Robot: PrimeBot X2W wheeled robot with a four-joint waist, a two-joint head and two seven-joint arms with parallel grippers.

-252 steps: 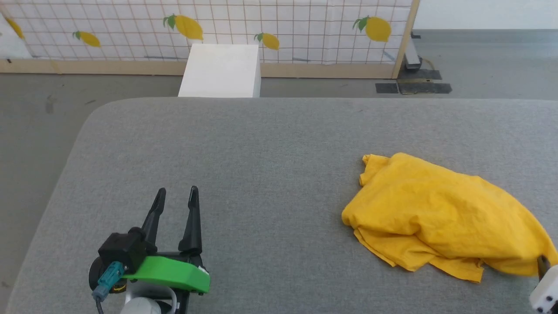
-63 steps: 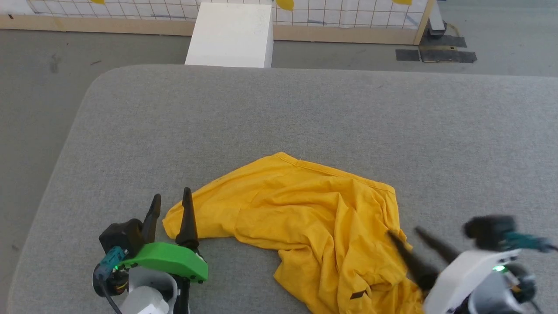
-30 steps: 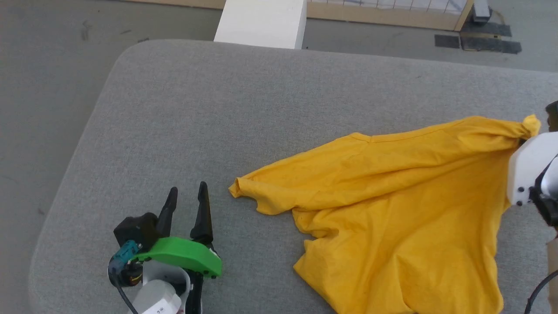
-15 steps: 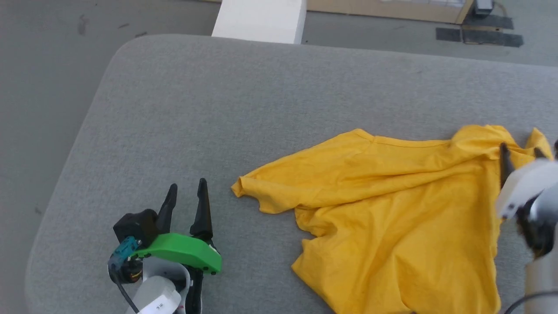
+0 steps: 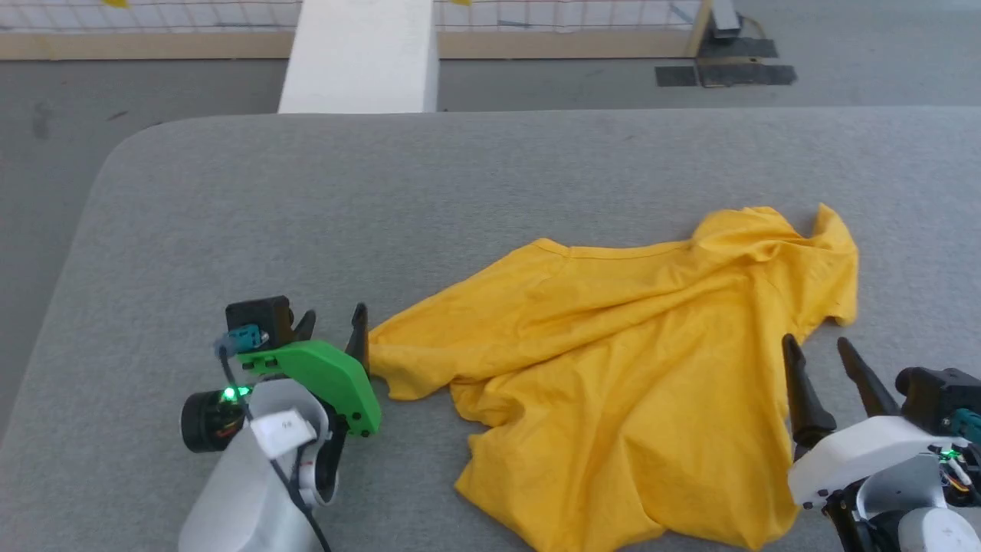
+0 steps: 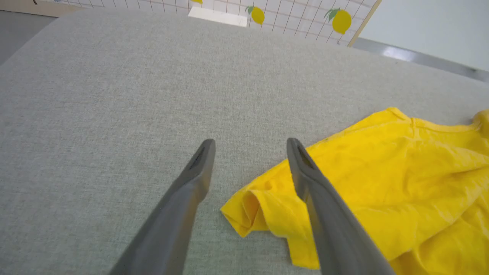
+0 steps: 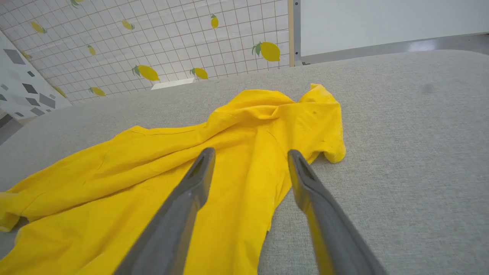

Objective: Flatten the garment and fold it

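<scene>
The left pincer [image 5: 334, 313] hovers low over the grey padded table [image 5: 383, 207] with its two dark fingers spread wide and nothing between them. Its right finger is just beside the nearest tip of the garment [image 5: 628, 360], perhaps touching it. In the left wrist view that tip is a rolled, tube-like end of cloth, probably a sleeve opening. It lies partly under the right finger and reaches a little into the gap. My reading is that this pincer is placed to take that end as one anchor for stretching the shirt flat.

The right pincer [image 5: 815, 341] is also wide open and empty. It stands at the garment's opposite edge, fingers pointing away from the robot. The cloth lies to its left and ahead of it, and its left finger is over or against the yellow edge. It seems set to pick a new hold on that side.

Between the two pincers the shirt lies crumpled on the table, plain yellow side up, with no print showing. Its long axis runs on a slant. It starts at the tip by the left pincer and goes away from the robot toward a bunched, raised peak well ahead of the right pincer. A broad lobe also spills back toward the robot between them. A straight stitched edge runs along the far side. I cannot tell where the neck is. Flattening is well under way, and no fold is made.
</scene>
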